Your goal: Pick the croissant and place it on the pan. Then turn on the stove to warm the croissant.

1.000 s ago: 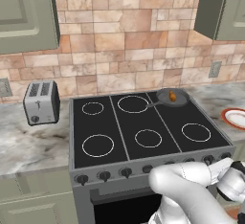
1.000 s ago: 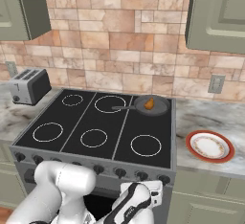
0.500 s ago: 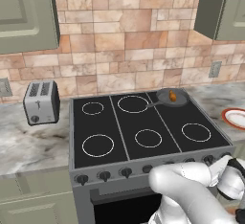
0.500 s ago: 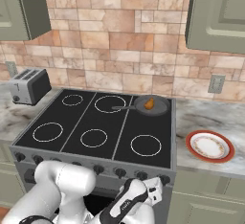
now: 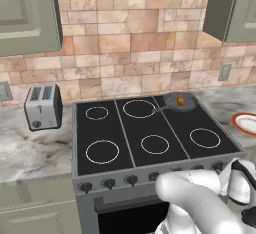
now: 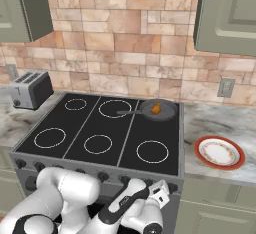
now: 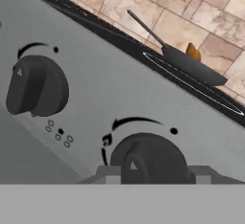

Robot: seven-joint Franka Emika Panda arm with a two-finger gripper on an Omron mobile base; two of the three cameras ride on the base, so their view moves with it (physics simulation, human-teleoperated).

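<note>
Currently, the gripper (image 7: 152, 170) is sitting low against the grey front panel of the stove (image 5: 150, 133), at the right end of its knob row. In the hand view a dark knob (image 7: 150, 160) is lying directly ahead of the gripper, between the two finger tips, which are showing just beside the knob on either side at the bottom of that view. Whether the fingers (image 7: 106, 174) are touching the knob cannot be told, and the width of the opening cannot be judged. A second knob (image 7: 36, 85) is sitting further along the panel, off to one side of the gripper.

Beyond and above the gripper, the pan (image 6: 159, 110) is resting on the rear right burner of the black cooktop, with its thin handle pointing toward the middle of the stove. The croissant (image 6: 156, 108) is lying inside the pan. In the hand view both the pan (image 7: 191, 66) and the croissant (image 7: 193, 52) are appearing past the upper edge of the panel.

A plate (image 6: 219, 152) is resting on the counter beside the stove, on the gripper's side. A toaster (image 5: 44, 106) is standing on the counter at the far opposite side, well apart from the gripper.
</note>
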